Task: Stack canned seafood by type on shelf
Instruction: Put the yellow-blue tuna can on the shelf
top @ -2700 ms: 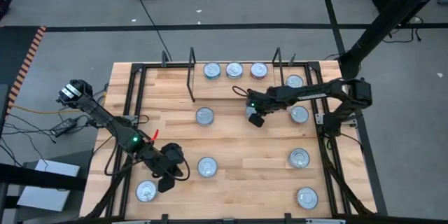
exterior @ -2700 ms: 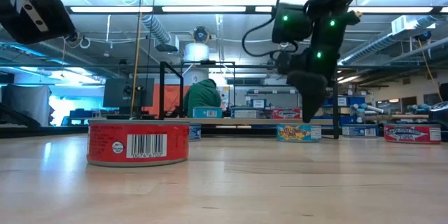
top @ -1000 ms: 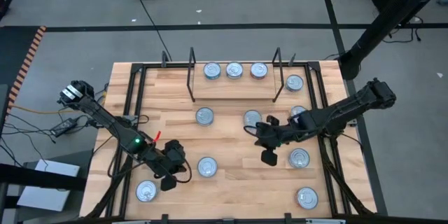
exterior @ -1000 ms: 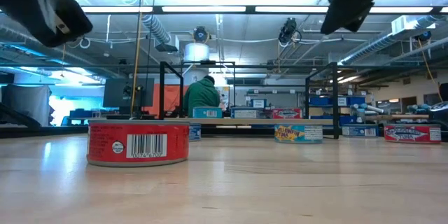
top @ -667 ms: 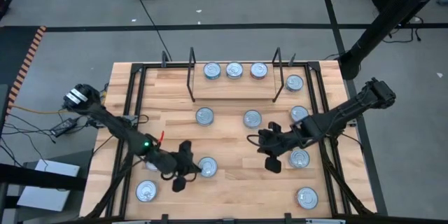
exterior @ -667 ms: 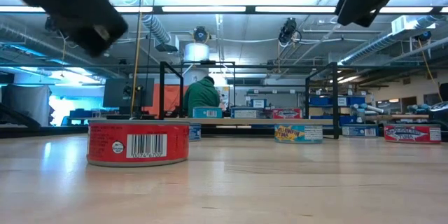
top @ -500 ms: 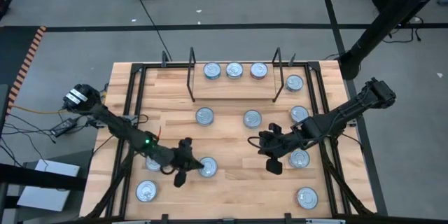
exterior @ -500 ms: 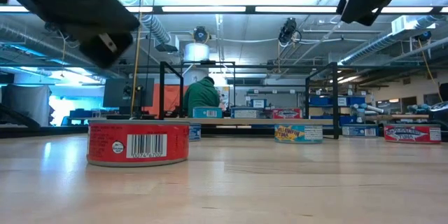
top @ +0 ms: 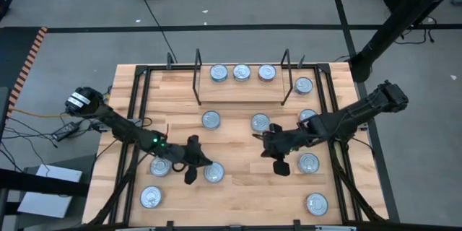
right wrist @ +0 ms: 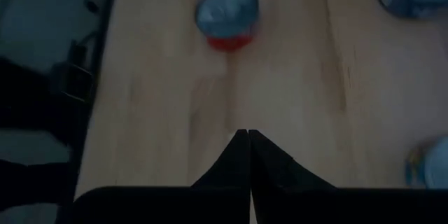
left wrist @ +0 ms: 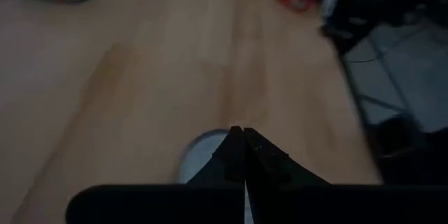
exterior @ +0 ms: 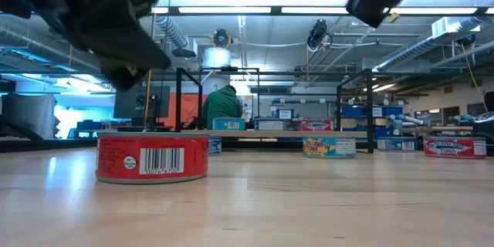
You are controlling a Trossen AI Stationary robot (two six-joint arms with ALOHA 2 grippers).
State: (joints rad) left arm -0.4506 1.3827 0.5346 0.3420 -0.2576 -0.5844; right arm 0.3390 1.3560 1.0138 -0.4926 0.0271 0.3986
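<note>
- Since the earlier frame the left gripper (top: 193, 160) has been swung from the table's left front corner toward the middle; the right gripper (top: 273, 153) has been drawn back from near the shelf toward the table's centre.
- Left gripper: fingers (left wrist: 238, 155) pressed together, nothing held; positioned just beside a silver-lidded tin (top: 213, 172), contact not clear from above.
- In the left wrist view a grey lid (left wrist: 198, 158) is seen directly under the fingertips, blurred.
- Right gripper: fingers (right wrist: 246, 155) together, empty, held over bare wood between the tin (top: 260, 123) and the tin (top: 308, 164).
- A red-sided tin (right wrist: 227, 12) is seen ahead of the right gripper.
- Three tins (top: 241, 73) are lined up on the shelf (top: 238, 92) between the black uprights (top: 198, 79).
- Remaining tins are scattered across the table (top: 238, 195), well apart.
- In the low view a red tin (exterior: 152, 157) stands nearest the camera; a person (exterior: 224, 108) is seen beyond the table.
</note>
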